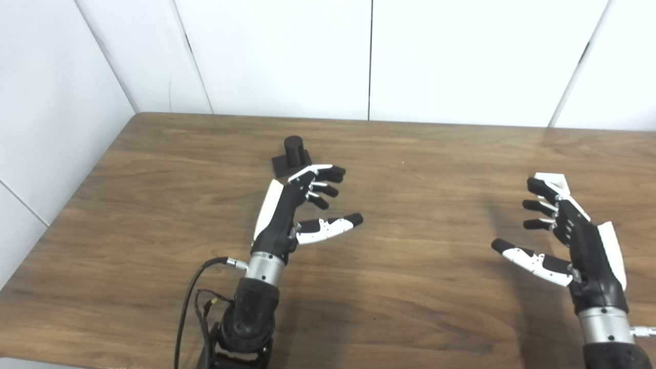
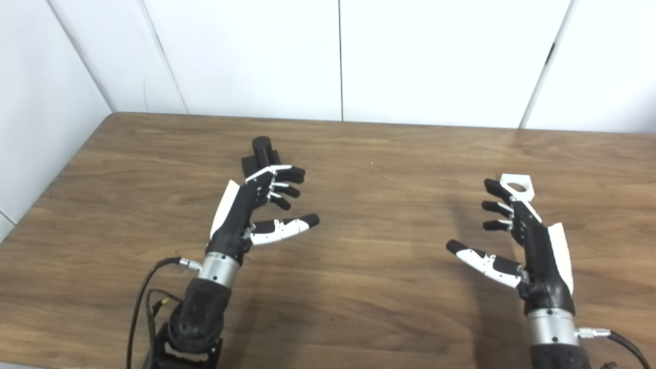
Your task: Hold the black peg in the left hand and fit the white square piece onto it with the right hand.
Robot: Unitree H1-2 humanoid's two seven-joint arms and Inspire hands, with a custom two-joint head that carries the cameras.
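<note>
The left hand [image 1: 294, 210] is released, fingers spread, hovering just short of the one black cylindrical peg on its square base [image 1: 292, 156] toward the wooden tabletop's [image 1: 410, 287] far left. The right hand [image 2: 517, 241], likewise empty, hovers before the one white square holed piece [image 2: 518, 186] near the right edge. Judging from here, a clumsy reach could topple the peg or push the piece off.

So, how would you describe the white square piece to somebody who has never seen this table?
Look at the right side of the wooden table, just beyond the fingers of the open right hand. The white square piece lies flat there. It is the only white loose part, with a round hole through its middle, unlike the black peg far to the left.
</note>
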